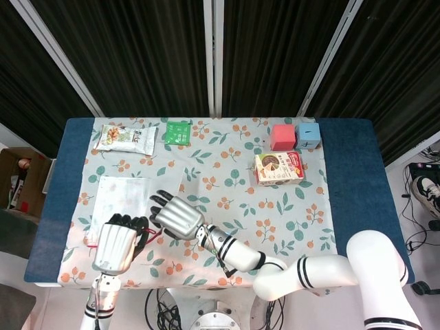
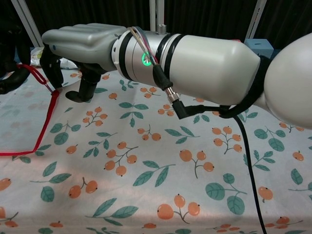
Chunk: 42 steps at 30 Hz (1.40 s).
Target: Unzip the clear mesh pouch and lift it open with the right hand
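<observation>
The right hand [image 1: 177, 218] hangs palm-down over the near left part of the table, its dark-tipped fingers [image 2: 50, 65] spread apart and bent downward. They hold nothing. In the chest view the fingertips hover just beside the red zipper edge [image 2: 45, 124] of the pouch, close to the corner where the red pull strap [image 2: 38, 73] runs up; whether a fingertip touches the strap cannot be told.

The left hand [image 1: 117, 244] sits at the near left edge, fingers curled in over the near end of the pouch. A red strap leads to it in both views, and the black fingers [image 2: 10, 80] at the left border of the chest view appear to be closed around that strap.

The clear mesh pouch [image 1: 120, 198] lies with its near edge held up by the strap on the left side of the flowered tablecloth [image 1: 227, 165], between the left hand and the snack bag [image 1: 126, 138] at the far left. Its mesh is whitish, so the orange-berry print hardly shows beneath it.

A small green packet [image 1: 178, 131] lies just right of the snack bag at the far edge. On the far right stand a red cube [image 1: 282, 137] and a blue cube [image 1: 309, 135] side by side, the blue one bearing a dark mark too small to read. In front of them lies a red-and-white box [image 1: 279, 168] with a round picture on it; its lettering is too small to read. The print on the snack bag and green packet is likewise illegible.

A green ring light [image 2: 146, 59] glows on the right wrist, and a black cable [image 2: 246, 161] loops down from it.
</observation>
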Tool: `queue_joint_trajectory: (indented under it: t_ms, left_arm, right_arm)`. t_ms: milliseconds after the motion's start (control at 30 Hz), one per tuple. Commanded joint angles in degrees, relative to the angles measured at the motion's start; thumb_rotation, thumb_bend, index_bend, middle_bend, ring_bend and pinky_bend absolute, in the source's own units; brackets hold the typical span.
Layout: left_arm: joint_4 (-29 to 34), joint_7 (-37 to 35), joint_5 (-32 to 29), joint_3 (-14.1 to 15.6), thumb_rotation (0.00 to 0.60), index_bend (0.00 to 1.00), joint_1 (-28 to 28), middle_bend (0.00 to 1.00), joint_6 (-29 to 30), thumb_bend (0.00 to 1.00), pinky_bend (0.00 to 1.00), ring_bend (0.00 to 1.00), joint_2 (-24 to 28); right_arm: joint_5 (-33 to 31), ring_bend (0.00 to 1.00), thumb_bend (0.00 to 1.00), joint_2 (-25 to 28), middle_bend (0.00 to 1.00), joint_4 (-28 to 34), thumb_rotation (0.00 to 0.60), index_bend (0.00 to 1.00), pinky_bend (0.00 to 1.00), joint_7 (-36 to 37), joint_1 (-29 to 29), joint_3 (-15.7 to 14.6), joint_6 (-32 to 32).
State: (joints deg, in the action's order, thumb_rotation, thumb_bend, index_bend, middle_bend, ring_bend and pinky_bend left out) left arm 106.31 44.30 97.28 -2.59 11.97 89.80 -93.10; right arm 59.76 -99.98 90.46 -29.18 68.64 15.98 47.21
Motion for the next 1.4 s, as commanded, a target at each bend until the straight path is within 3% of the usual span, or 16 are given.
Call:
queue_joint_trajectory:
  t_ms: [33, 533, 1000, 1400]
  left_arm:
    - [0.00, -0.08, 0.02, -0.13, 0.600, 0.72, -0.12, 0.71, -0.08, 0.43, 0.58, 0.64, 0.06]
    - [-0.55, -2.40, -0.57, -1.50, 0.600, 0.72, -0.79, 0.71, -0.17, 0.43, 0.58, 0.64, 0.08]
    - [-2.04, -5.49, -2.30, -3.63, 0.600, 0.72, -0.51, 0.71, -0.29, 0.43, 0.58, 0.64, -1.96]
    - [-2.64, -6.55, -3.80, -4.21, 0.600, 0.72, -0.11, 0.71, -1.09, 0.43, 0.58, 0.64, -2.40]
  right_arm:
    - [-0.16, 0.12, 0.34, -0.41, 0.34, -0.43, 0.600, 0.54, 0.13, 0.46, 0.15, -0.07, -0.02]
    - [1.74, 0.20, 0.48, -2.73, 0.46, -2.29, 0.600, 0.87, 0.17, 5.51, -0.72, 1.27, 3.08]
    - [-5.92, 0.21, 0.49, 0.07, 0.47, 4.70, 0.600, 0.92, 0.17, 5.71, -3.32, 6.01, 8.63]
    - [-7.19, 0.22, 0.49, 0.09, 0.47, 5.69, 0.600, 0.93, 0.17, 6.68, -3.28, 8.19, 11.37]
